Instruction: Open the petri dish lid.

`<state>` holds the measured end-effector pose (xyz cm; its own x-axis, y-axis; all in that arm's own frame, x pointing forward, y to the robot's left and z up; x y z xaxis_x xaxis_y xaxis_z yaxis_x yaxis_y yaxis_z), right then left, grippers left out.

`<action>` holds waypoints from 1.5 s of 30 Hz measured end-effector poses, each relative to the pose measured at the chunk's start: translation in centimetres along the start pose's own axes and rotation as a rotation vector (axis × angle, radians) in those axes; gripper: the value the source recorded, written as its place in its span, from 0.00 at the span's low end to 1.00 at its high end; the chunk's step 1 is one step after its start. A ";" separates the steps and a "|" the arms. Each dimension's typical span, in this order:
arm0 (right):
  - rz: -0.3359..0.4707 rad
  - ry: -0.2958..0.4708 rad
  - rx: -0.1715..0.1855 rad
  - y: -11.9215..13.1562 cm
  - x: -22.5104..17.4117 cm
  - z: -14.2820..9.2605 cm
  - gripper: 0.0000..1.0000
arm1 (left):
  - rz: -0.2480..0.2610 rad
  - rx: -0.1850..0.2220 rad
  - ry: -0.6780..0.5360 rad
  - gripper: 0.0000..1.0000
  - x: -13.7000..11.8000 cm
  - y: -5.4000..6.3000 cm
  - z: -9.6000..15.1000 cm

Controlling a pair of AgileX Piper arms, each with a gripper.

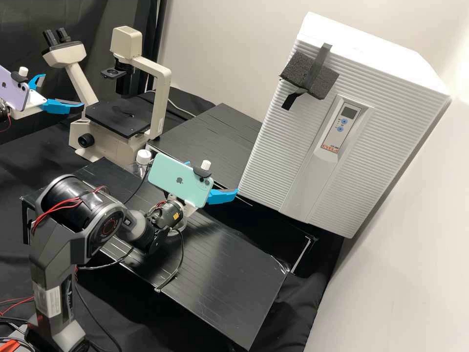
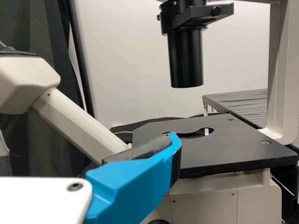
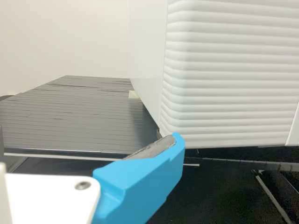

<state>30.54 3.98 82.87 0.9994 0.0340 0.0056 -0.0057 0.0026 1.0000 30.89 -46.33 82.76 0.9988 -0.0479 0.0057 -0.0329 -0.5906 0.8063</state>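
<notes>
Though small, red-lettered cabinet label (image 1: 330, 147)

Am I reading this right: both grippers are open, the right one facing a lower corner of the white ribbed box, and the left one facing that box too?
Not the last part: the left gripper faces the microscope, as the left wrist view shows. The rest holds: both are open, and the right gripper faces the white ribbed box.
</notes>
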 end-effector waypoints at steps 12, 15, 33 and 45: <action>-0.001 0.017 -0.011 -0.2 -1.7 0.2 1.00 | 0.000 0.000 0.000 1.00 0.0 0.0 0.0; 0.023 0.050 -0.007 0.0 -3.5 0.2 1.00 | 0.000 0.000 0.000 1.00 0.0 0.0 0.0; -0.023 0.161 -0.045 -1.9 -13.3 0.2 1.00 | 0.000 0.000 0.000 1.00 0.0 0.0 0.0; -0.026 0.243 -0.082 -1.7 -13.9 -0.8 1.00 | 0.000 0.000 0.000 1.00 0.0 0.0 0.0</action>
<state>16.64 4.35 81.05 0.9618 0.2721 -0.0311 0.0075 0.0873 0.9962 30.89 -46.33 82.76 0.9988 -0.0479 0.0057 -0.0329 -0.5906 0.8063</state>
